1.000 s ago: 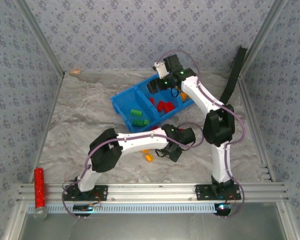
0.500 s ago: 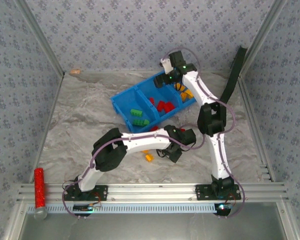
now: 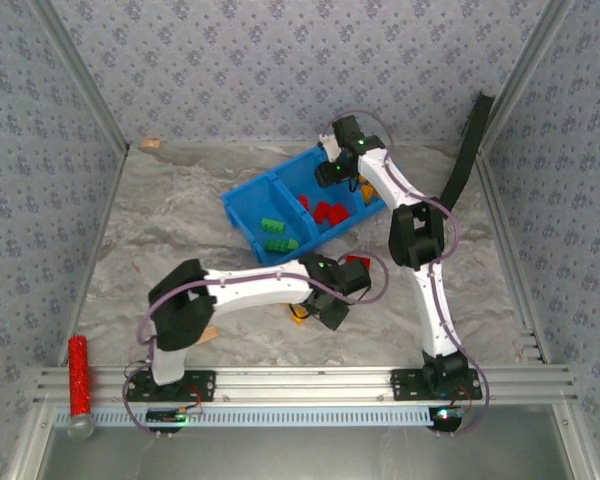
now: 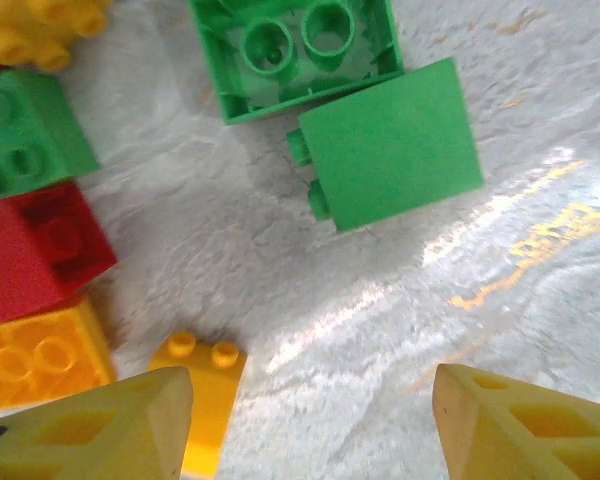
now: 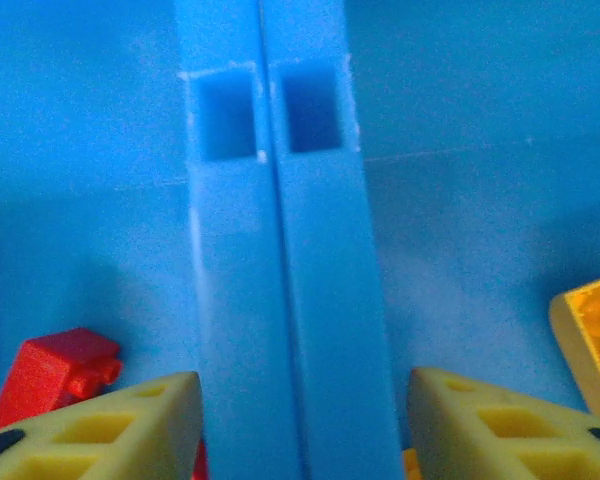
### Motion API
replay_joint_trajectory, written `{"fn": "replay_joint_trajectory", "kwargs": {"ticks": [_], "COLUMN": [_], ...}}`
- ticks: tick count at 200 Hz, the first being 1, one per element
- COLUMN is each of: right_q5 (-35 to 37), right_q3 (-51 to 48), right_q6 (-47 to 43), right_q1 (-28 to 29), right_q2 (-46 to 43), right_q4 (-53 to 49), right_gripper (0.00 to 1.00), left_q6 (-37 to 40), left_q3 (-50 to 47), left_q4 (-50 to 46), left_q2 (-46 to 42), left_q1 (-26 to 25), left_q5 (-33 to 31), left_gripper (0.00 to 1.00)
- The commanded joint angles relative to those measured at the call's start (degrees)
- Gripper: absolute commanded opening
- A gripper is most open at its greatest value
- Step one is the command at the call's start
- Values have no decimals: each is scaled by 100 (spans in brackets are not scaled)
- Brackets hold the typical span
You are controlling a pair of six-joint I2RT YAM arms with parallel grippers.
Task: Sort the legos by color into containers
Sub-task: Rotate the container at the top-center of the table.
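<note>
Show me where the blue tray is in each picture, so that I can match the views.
Top view: the blue tray lies diagonally at the back middle of the table.
Right wrist: its divider wall runs up the middle, between the fingers of the open right claw.
Left wrist: loose bricks on the table.
Shared landmark: the red bricks beside that divider.

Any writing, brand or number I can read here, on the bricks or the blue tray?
None can be read. The bricks and the blue tray show no legible marks. The wallpaper bears only a pattern. The orange streaks on the table are too blurred to tell.
</note>
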Motion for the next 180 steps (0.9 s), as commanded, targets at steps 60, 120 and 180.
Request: {"fn": "replay_joint_trajectory", "kwargs": {"ticks": [60,120,180], "right_q5": [906,1390,1150], "right_q3": [-331,105,-41], "right_q6": [1877,2703,2860], "right_q1": [-115,-118,-160], "right_q2": [-155,-63,-434], "right_q4": [-155,-312,-212], "right_gripper": [35,32,57], "left_q6": [-442,-518,119], "left_q3": [-980,-1275,-782], "left_q4": [330,696,1067], "left_q2": [-1567,-1798,-980], "left_q1": [860,976,527], "left_q5": [-254,-197,-110], "left_gripper": [67,68,69]}}
